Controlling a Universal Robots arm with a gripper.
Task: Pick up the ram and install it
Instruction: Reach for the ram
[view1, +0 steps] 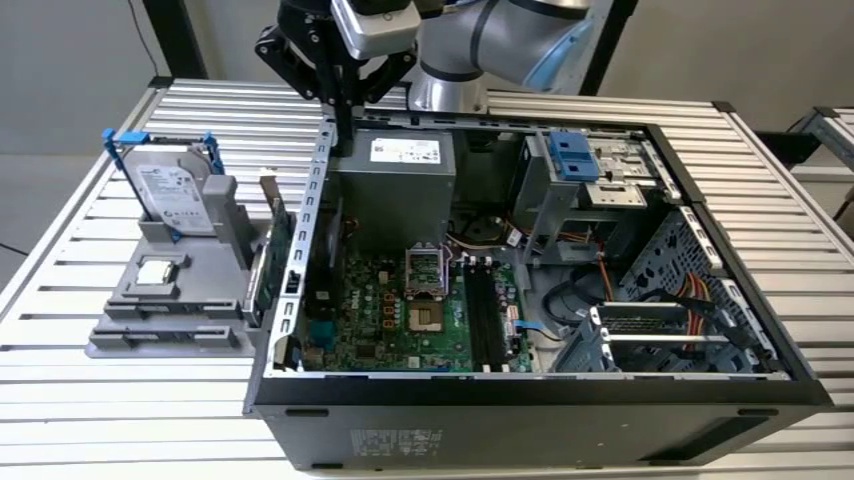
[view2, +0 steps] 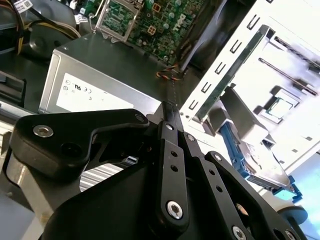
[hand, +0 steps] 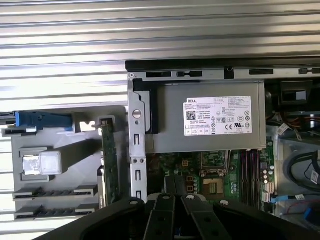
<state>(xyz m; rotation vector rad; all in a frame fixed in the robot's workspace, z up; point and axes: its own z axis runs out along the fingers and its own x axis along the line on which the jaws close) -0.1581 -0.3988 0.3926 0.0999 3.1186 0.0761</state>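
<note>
Exterior view: the ram (view1: 477, 318) I take to be the long dark strip standing on edge in a memory slot of the motherboard (view1: 374, 320), just to the exterior view's right of the CPU socket (view1: 424, 320). This is a judgement only: a seated stick would stand upright like that. Chips, label and end latches cannot be made out, so full seating is unconfirmed.

Gripper (view1: 344, 135) hangs well apart from it, above the case's (view1: 534, 400) far corner on the exterior view's left, over the power supply (view1: 394, 180). Its fingers are pressed together, with nothing seen between them in the second wrist view.

Outside the case, the grey fixture (view1: 174, 320) stands the hard drive (view1: 174, 190) and green card (view1: 278, 262) on edge, likely for pinching from above. The gripper's body cuts off the board's near part in the first wrist view.
</note>
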